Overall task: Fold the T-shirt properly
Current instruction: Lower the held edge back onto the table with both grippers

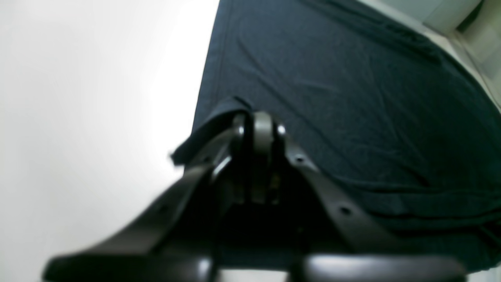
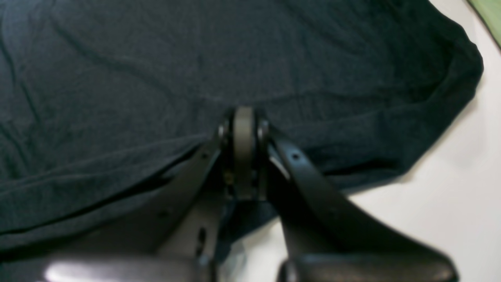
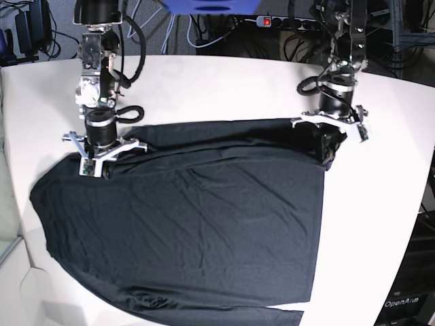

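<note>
Shirt lies spread out flat on a white table. It is black and plain, and it covers most of the near part of the table. No boxes or bowls show up.

On the left of the base view, the right gripper is down at the far left edge of the shirt. Its jaws are pressed together, with black cloth pinched between them in the wrist view.

On the right, the left gripper is at the far right corner of the shirt. Its jaws stand very close together. A bit of the shirt's edge is lifted up beside them, but I cannot tell if they have hold of it.

The table is smooth and bright. Past its far edge sit dark wires, a power strip with a red light, and black stands.
</note>
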### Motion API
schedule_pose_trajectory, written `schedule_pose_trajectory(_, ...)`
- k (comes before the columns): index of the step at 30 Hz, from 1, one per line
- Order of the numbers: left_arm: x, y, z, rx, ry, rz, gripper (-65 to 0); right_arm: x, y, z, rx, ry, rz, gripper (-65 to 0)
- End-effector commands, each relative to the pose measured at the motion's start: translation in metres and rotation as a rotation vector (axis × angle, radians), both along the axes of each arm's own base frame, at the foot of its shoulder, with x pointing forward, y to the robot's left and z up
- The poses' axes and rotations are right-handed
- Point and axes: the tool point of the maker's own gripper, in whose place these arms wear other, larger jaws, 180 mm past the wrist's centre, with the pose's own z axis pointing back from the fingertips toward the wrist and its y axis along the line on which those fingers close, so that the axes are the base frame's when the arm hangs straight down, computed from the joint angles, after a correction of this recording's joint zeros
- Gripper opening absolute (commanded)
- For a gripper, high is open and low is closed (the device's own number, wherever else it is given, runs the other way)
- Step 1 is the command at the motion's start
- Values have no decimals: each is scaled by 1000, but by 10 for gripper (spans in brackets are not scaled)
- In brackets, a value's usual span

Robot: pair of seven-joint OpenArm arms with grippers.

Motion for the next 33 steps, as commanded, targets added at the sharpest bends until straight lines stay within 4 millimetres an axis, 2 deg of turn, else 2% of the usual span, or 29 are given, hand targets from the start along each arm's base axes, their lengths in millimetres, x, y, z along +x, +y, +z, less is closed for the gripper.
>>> schedule_pose_trajectory(1,3,8,10,10,-36,35,-545,8,-5,16,-21,-57,0,-650)
schedule_pose_trajectory(4,0,21,2,29,-6,101,-413,4,-5,13,-21,-46,0,-650)
schedule_pose_trajectory(7,-2,22,1,33,2,113,-331,1,-5,11,-23,-41,1,-650)
schedule_pose_trajectory(22,-20,18,-15,32,59,101,-323,-4,-17,9,-54,-28,3,-647)
schedule_pose_trajectory(33,-22,-2,-22,14,79,55,-323,-3,-17,9,-52,-24,2,-645)
